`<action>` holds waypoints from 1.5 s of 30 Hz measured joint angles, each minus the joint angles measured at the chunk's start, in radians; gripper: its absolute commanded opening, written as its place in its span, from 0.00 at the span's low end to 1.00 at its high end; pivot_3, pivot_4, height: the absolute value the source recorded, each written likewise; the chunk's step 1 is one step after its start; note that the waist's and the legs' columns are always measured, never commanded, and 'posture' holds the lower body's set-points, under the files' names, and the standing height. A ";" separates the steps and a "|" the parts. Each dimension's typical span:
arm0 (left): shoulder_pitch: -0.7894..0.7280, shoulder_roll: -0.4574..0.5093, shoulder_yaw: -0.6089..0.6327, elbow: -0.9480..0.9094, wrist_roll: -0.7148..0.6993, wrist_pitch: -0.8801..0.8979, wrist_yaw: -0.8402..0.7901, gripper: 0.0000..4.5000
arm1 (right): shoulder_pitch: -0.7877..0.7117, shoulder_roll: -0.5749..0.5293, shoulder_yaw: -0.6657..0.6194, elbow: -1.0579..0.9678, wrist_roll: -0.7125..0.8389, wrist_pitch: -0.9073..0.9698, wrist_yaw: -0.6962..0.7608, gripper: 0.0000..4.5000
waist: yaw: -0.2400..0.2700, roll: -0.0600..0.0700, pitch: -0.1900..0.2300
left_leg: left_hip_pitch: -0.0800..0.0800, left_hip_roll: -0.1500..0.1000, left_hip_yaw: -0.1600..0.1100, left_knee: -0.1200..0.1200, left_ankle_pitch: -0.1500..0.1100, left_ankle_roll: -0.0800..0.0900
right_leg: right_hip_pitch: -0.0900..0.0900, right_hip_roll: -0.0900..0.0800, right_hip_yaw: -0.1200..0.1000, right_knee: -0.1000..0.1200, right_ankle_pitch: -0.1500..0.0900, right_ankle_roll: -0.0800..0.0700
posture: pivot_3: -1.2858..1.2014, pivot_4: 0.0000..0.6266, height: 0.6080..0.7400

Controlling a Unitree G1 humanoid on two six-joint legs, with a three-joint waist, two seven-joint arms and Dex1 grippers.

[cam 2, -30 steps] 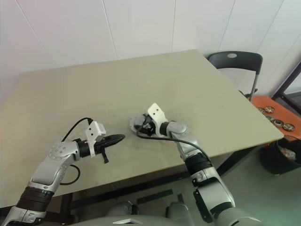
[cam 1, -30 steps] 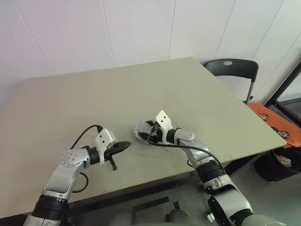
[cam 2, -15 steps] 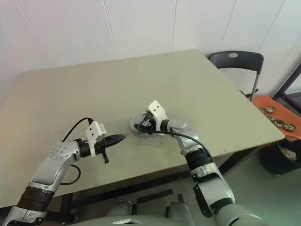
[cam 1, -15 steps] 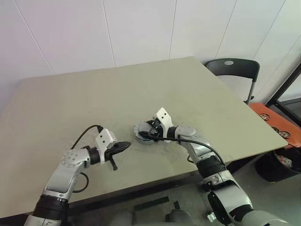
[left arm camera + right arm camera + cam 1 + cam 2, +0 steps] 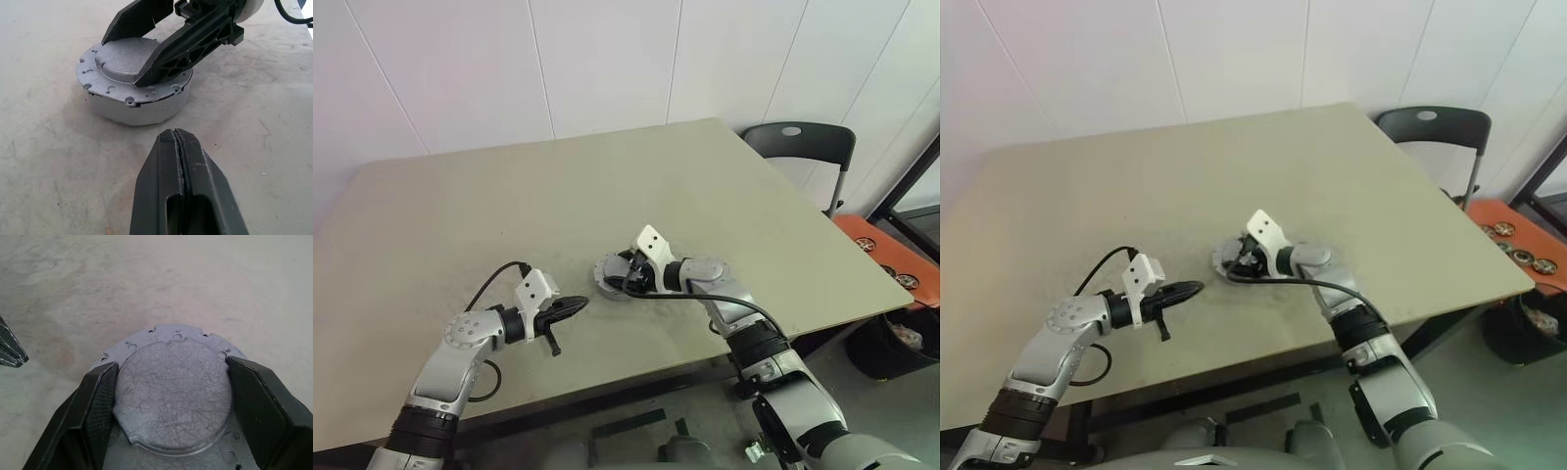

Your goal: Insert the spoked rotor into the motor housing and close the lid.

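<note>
Counter (image 5: 724,196): beige, scuffed, carrying one assembled unit near its middle front; a dark chair (image 5: 800,145) is standing past its far right corner, and an orange tray (image 5: 891,259) of small round parts is sitting beyond the right edge, well apart from my work.

Motor housing (image 5: 146,105): pale grey round body, resting flat on the counter; its flange is showing small screw holes around the rim.

Lid (image 5: 173,394): scratched grey disc, lying flat on top of the housing, inside the flange ring.

Right gripper (image 5: 171,401): I am holding my jaws wide apart, one finger at each side of the lid; the pads (image 5: 100,391) are sitting right at the lid's edge, though I cannot tell whether they are pressing on it.

Left gripper (image 5: 177,142): my jaws are pressed together, empty; the tip is pointing at the housing from just beside it, not touching; nothing is standing between the two.

Change against the earlier frames: my right wrist is turning a little over the lid; my left arm is keeping its place; the housing is sitting where it was.
</note>
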 measured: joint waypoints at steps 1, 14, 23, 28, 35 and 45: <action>0.000 0.000 0.000 0.000 0.000 0.000 0.000 0.00 | -0.001 -0.003 0.000 0.000 0.000 0.000 0.002 0.69 | 0.000 0.000 0.000 | 0.000 0.000 0.000 0.000 0.000 0.000 | 0.000 0.000 0.000 0.000 0.000 0.000 | 0.52 0.00 1.00; 0.000 0.000 0.000 0.001 0.001 0.000 -0.001 0.00 | -0.027 0.011 -0.003 0.042 -0.010 -0.003 -0.023 0.69 | 0.000 0.000 0.000 | 0.000 0.000 0.000 0.001 0.000 0.000 | 0.000 0.000 0.000 0.001 0.000 0.000 | 0.52 0.00 1.00; 0.000 0.000 0.000 0.002 0.001 0.000 -0.001 0.00 | -0.029 0.010 -0.001 0.057 -0.012 -0.022 -0.028 0.69 | 0.003 0.000 0.000 | 0.000 0.000 0.000 0.001 0.000 0.000 | 0.000 0.000 0.000 0.001 0.000 0.000 | 0.52 0.00 1.00; 0.000 0.000 -0.002 0.002 0.004 0.000 -0.002 0.00 | -0.028 -0.001 -0.001 0.039 -0.006 -0.001 0.004 0.69 | 0.002 0.000 0.000 | 0.000 0.000 0.000 0.001 0.000 0.000 | 0.000 0.001 0.000 0.001 0.000 0.000 | 0.52 0.00 1.00; -0.002 -0.006 -0.006 0.003 0.005 0.000 -0.002 0.00 | -0.026 -0.003 0.003 0.038 -0.014 -0.010 0.005 0.69 | 0.002 0.000 0.000 | 0.000 0.000 0.000 0.001 0.000 0.000 | 0.000 0.001 0.000 0.001 0.000 0.000 | 0.52 0.00 1.00; -0.002 -0.006 -0.006 0.011 0.010 0.000 -0.001 0.00 | -0.020 -0.007 0.014 0.036 -0.031 -0.036 0.011 0.69 | 0.002 0.000 0.000 | 0.000 0.000 0.000 0.002 0.000 0.000 | 0.001 0.001 0.000 0.002 0.000 0.000 | 0.52 0.00 1.00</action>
